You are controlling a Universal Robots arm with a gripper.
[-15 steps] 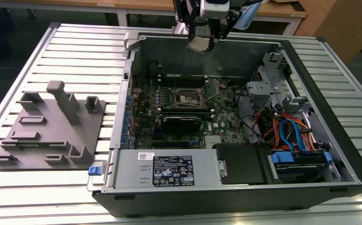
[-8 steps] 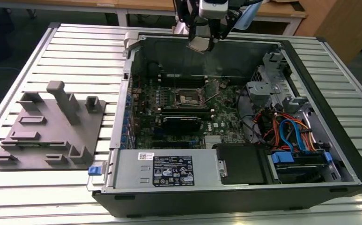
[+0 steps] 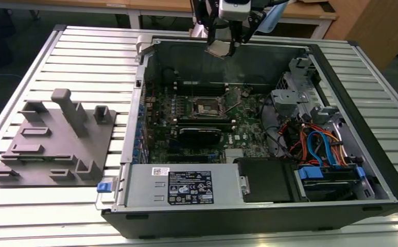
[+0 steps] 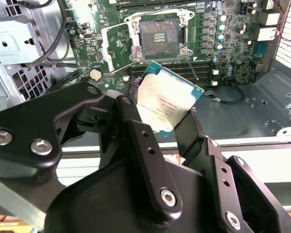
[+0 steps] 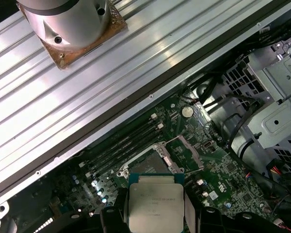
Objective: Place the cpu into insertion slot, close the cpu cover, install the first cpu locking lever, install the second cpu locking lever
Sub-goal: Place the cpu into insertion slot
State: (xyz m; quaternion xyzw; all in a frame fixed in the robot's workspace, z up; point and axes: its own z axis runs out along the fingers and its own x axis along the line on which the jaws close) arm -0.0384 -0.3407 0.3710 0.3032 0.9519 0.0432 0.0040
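One step of four is in hand, the first: the cpu (image 4: 167, 97) is clamped by its edges in the tool (image 4: 164, 124), tilted, held high over the far wall of the open computer case (image 3: 267, 218) and well apart from the insertion slot (image 3: 204, 106). The slot is bare, and the cpu cover (image 5: 184, 153) stands raised beside it. Judgement: seating calls for the chip levelled, squared to the socket and lowered gently to spare the contacts.
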